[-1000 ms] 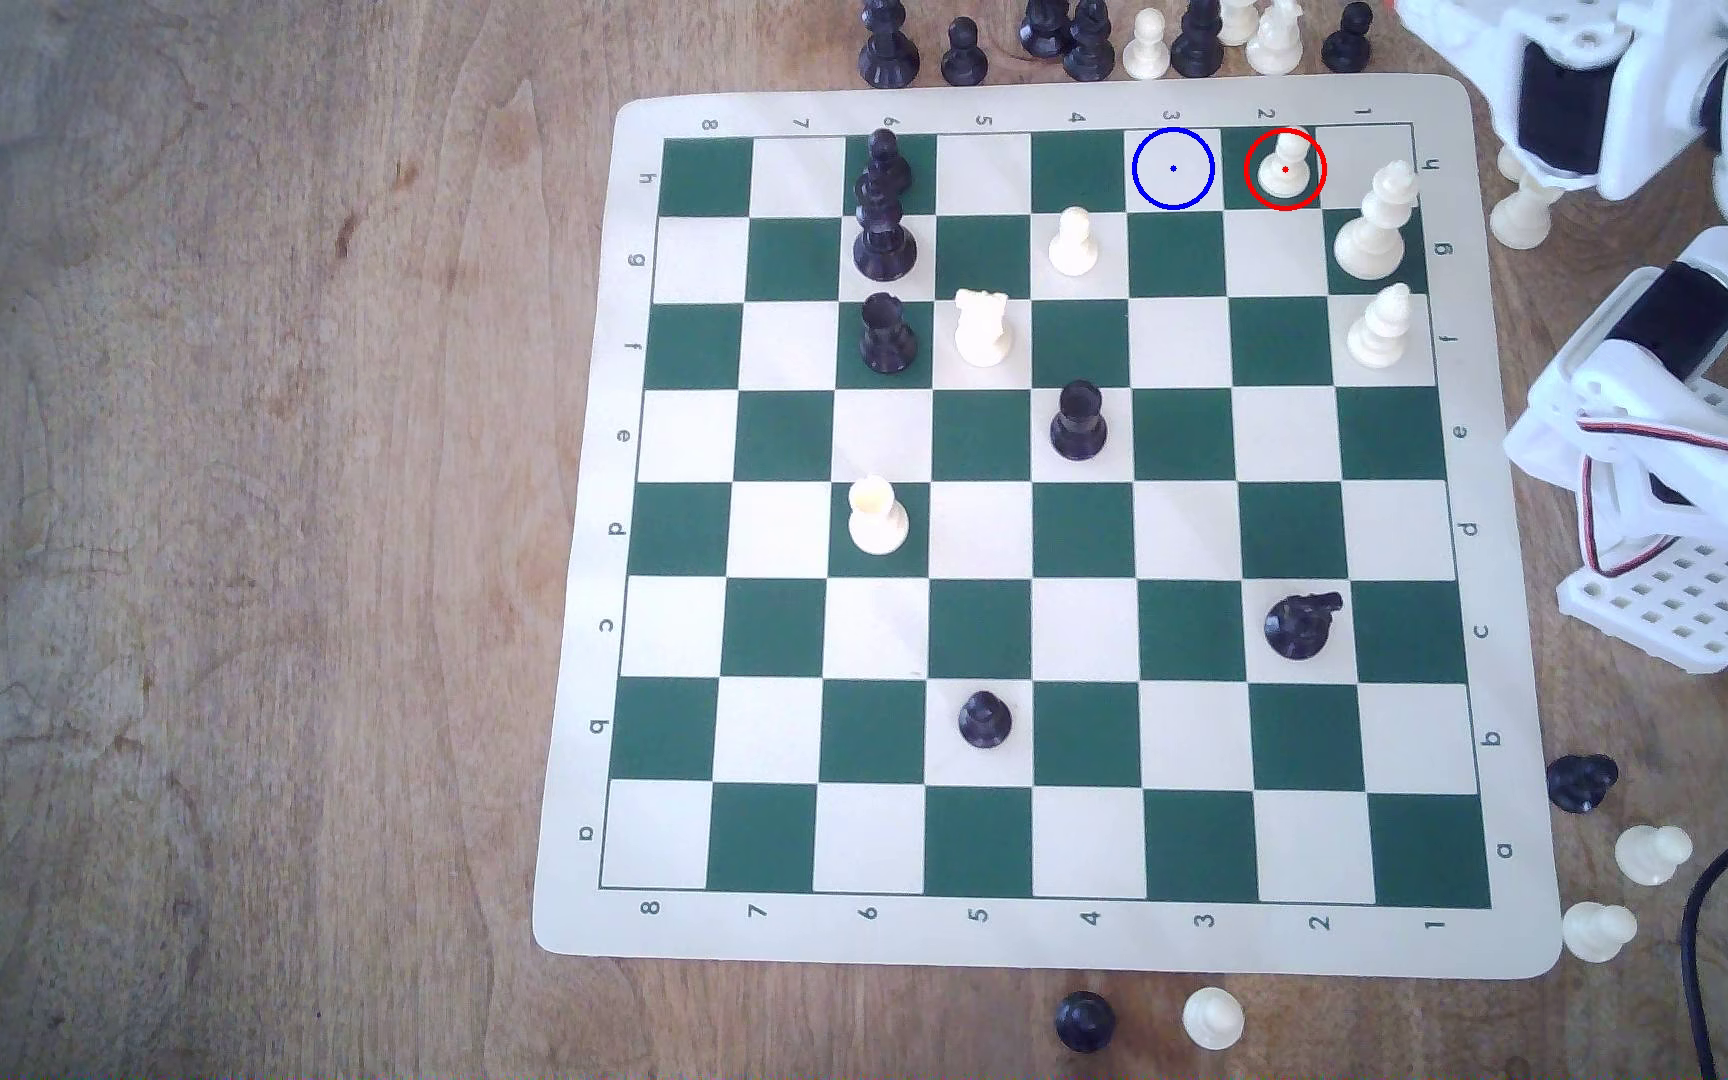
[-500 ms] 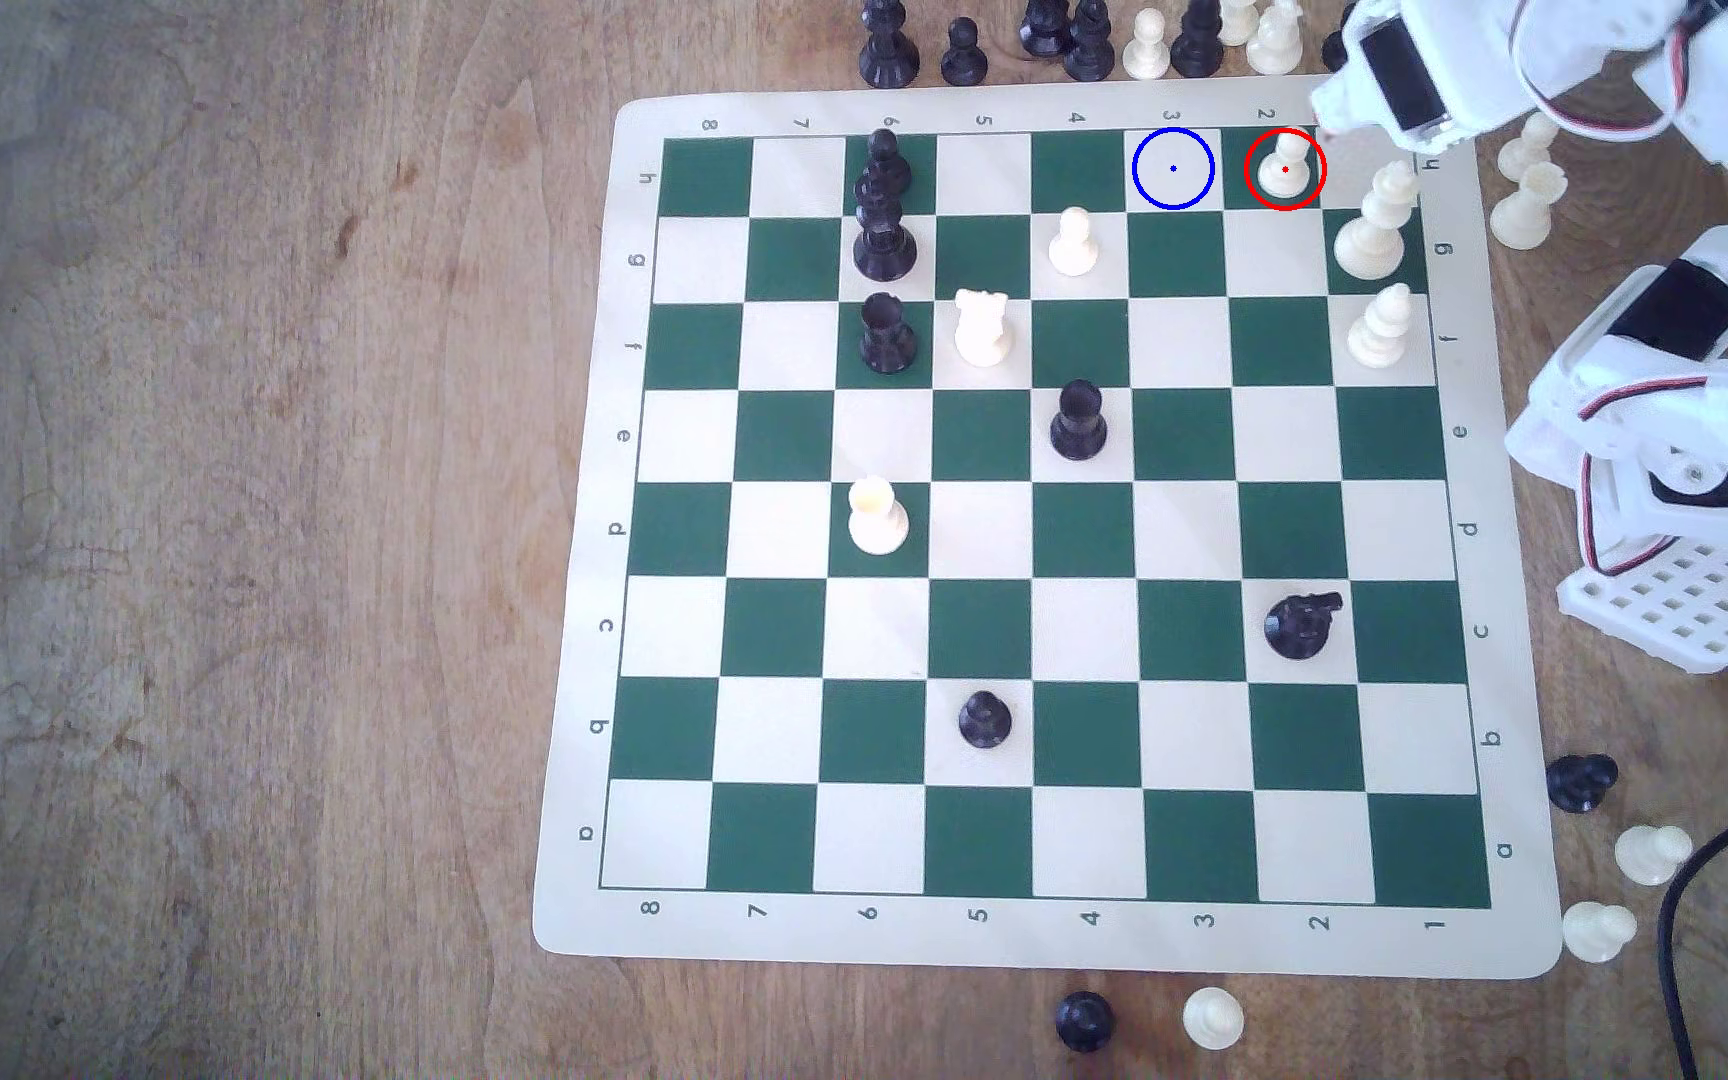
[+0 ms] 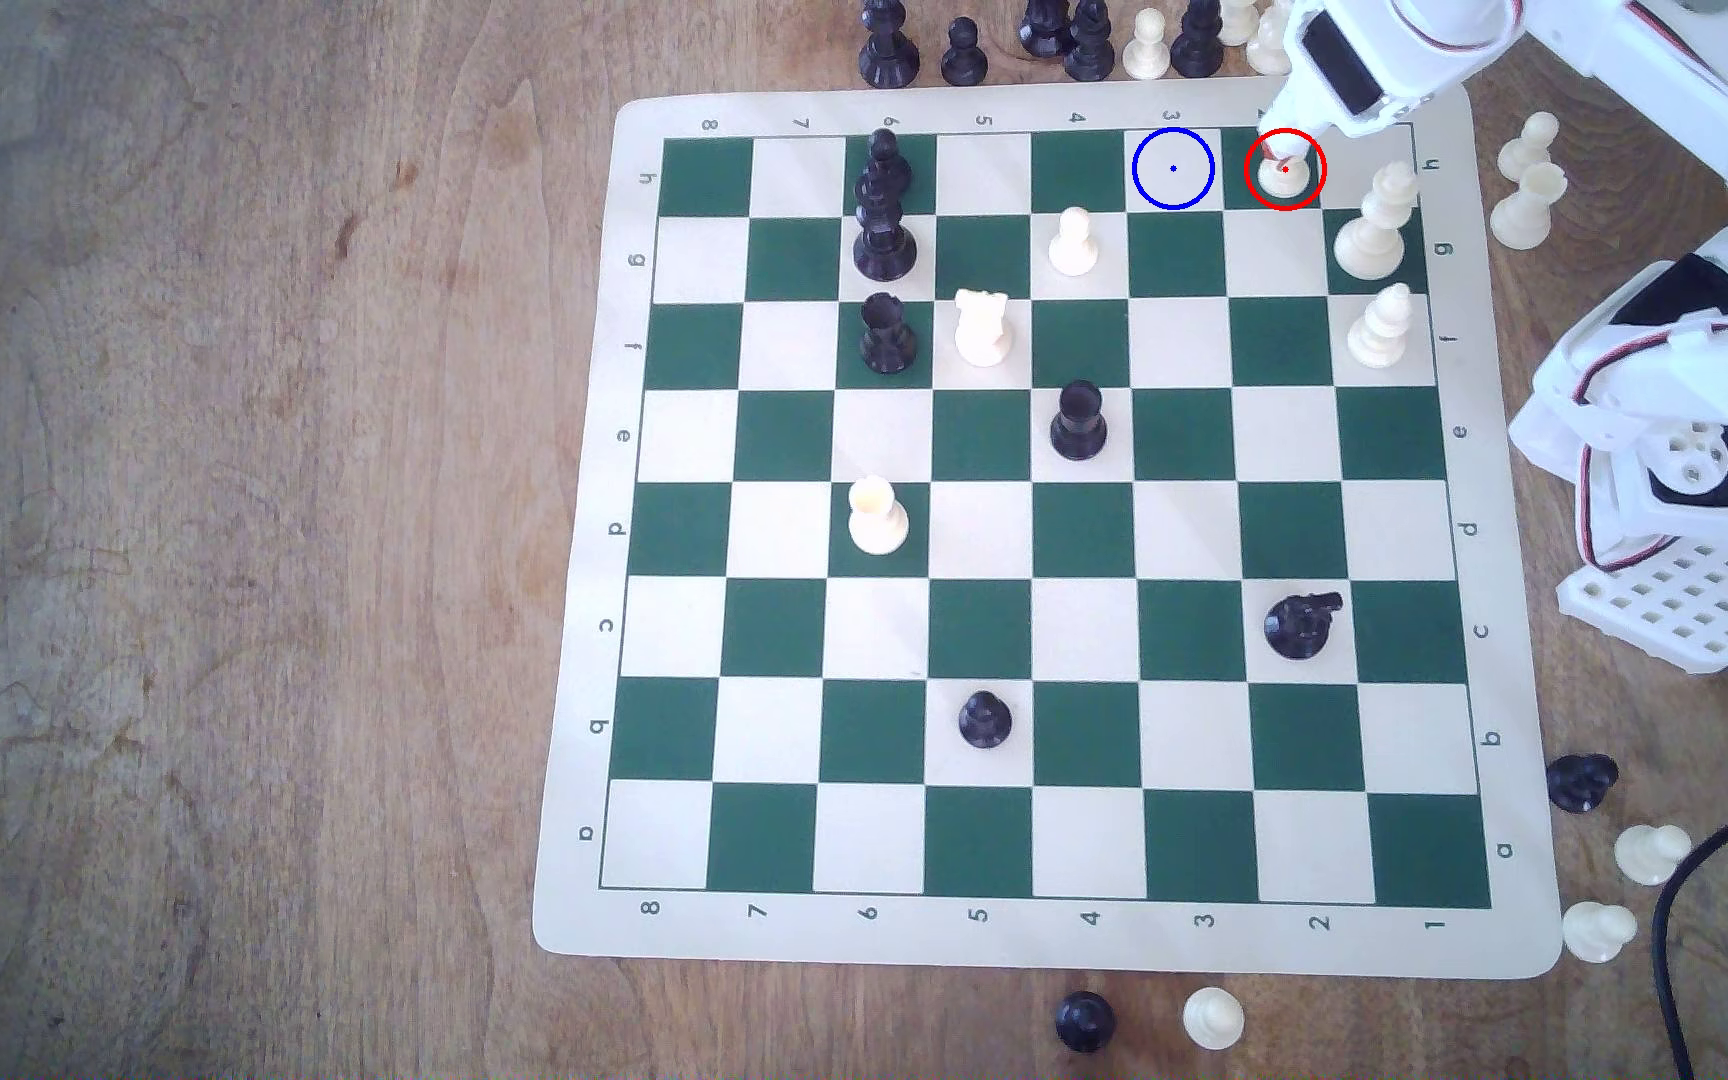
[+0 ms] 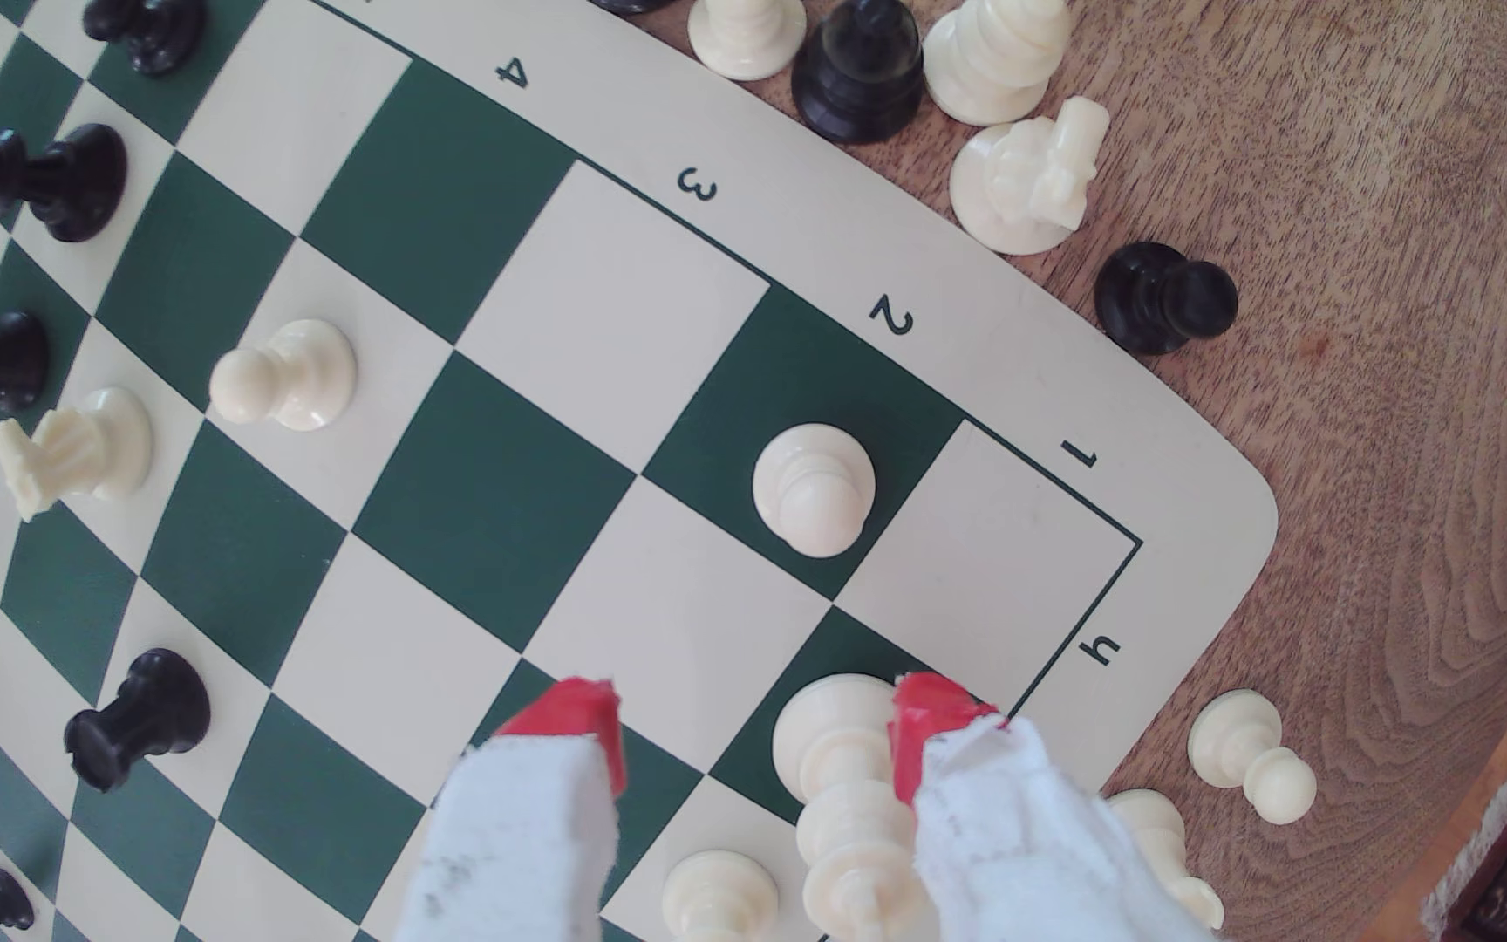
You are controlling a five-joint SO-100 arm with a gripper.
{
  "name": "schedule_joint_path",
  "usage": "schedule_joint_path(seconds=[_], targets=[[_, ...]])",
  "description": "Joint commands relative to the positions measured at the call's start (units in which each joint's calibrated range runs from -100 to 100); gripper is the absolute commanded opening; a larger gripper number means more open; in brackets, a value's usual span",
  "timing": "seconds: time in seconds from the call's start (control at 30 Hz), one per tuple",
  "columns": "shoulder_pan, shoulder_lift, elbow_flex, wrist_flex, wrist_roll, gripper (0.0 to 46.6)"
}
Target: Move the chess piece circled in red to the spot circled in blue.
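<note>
The chess piece, a small cream pawn (image 3: pixel 1284 174) (image 4: pixel 813 489), stands upright on a green corner-row square inside the red ring. The spot (image 3: pixel 1173 168), a cream square with a blue ring, is one square to the exterior view's left of it and is bare; in the wrist view it is the square (image 4: pixel 623 317) under the label 3. My gripper (image 3: pixel 1278 152) (image 4: pixel 754 725) hovers over the pawn, coming in from the exterior view's upper right. It is open, its red-tipped fingers (image 4: pixel 582 720) spread partway with nothing between them, and the pawn lies just ahead of the tips.
Two tall cream pieces (image 3: pixel 1374 234) (image 3: pixel 1379 327) stand close by on the board's edge column, one right beside a finger in the wrist view (image 4: pixel 849 779). Captured pieces (image 3: pixel 1088 42) line the table beyond the board's far edge. More cream pieces (image 3: pixel 1525 197) sit off the corner.
The arm has swung from the exterior view's right edge out over the board's corner, so the gripper now sits above the ringed pawn. No piece has moved.
</note>
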State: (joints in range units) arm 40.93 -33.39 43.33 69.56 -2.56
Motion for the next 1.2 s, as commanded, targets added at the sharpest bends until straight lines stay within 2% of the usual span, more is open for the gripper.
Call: schedule_joint_path(seconds=[0.0, 0.2, 0.33, 0.53, 0.63, 0.77, 0.87, 1.17], targets=[[0.1, 2.0, -2.7, -1.3, 0.3, 15.3], [-0.1, 6.2, -2.9, -3.4, 1.0, 12.7], [0.1, 9.0, -4.2, -4.0, 1.1, 15.2], [-0.1, 12.3, -5.6, -4.5, 1.1, 15.3], [-0.1, 13.4, -5.5, -5.2, 1.5, 11.7], [0.0, 13.7, -6.1, -5.5, 1.7, 12.5], [0.6, 15.1, -6.2, -6.3, 2.2, 15.1], [1.4, 17.5, -5.7, -10.3, 2.8, 15.0]])
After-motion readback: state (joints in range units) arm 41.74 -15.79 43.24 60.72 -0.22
